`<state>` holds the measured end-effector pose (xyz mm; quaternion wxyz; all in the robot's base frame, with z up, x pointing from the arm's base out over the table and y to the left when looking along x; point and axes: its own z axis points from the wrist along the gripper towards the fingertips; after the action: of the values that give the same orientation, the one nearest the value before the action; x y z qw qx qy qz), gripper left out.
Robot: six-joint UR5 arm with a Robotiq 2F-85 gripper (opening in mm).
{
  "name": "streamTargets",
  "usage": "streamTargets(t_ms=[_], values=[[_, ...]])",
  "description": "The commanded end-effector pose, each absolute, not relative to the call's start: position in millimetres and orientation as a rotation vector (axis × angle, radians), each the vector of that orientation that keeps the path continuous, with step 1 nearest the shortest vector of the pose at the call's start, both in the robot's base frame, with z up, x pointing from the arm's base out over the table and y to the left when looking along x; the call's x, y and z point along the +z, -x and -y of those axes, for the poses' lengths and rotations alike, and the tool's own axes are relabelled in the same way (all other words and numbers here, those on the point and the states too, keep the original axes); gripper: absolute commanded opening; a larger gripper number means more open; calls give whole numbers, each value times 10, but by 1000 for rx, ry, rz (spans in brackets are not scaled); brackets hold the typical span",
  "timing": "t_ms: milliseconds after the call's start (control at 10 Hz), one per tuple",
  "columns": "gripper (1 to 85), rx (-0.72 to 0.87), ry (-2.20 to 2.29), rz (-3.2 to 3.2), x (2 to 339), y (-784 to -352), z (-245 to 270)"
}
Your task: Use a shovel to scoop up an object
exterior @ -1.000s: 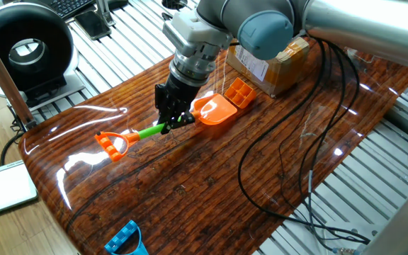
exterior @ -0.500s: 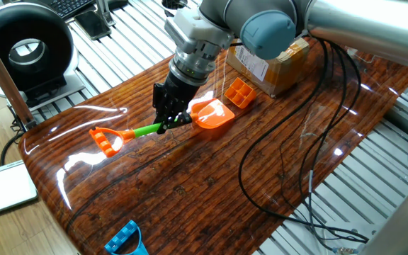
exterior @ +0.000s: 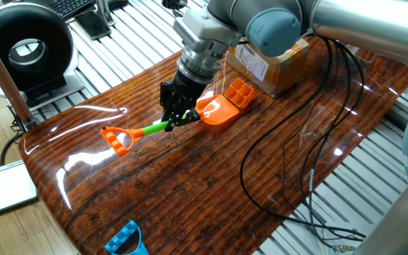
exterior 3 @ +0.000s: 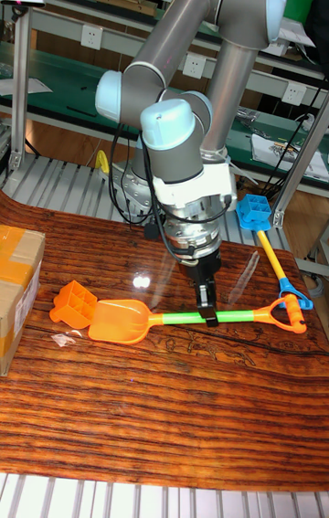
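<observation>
The shovel (exterior: 214,112) lies low over the wooden table (exterior: 190,184), with its orange blade at the right, a green shaft and an orange loop end (exterior: 117,139). My gripper (exterior: 174,122) is shut on the green shaft just behind the blade. The object (exterior: 241,92), a small orange block with a grid of compartments, sits right in front of the blade tip, next to the cardboard box. In the tall fixed view the shovel (exterior 3: 119,321) points left at the object (exterior 3: 73,305), with the gripper (exterior 3: 206,315) on the shaft. Whether blade and block touch is unclear.
A brown cardboard box (exterior: 275,60) stands just behind the block, also seen as the box (exterior 3: 18,285). A blue toy (exterior: 127,239) lies at the table's near edge. Black cables (exterior: 289,163) trail across the right half. A black round device (exterior: 23,46) stands beyond the left edge.
The gripper and shovel drew back slightly to the left, then shifted right, bringing the blade tip closer to the orange block. The block and box have not moved.
</observation>
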<state>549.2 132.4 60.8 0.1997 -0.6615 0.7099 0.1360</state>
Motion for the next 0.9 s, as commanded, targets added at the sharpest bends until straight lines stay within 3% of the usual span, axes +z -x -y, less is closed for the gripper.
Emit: streamTargets(t_ms=[0, 800], values=[[13, 360, 1813, -1994, 624, -5567, -1269], [13, 370, 1804, -2001, 631, -5549, -1237]])
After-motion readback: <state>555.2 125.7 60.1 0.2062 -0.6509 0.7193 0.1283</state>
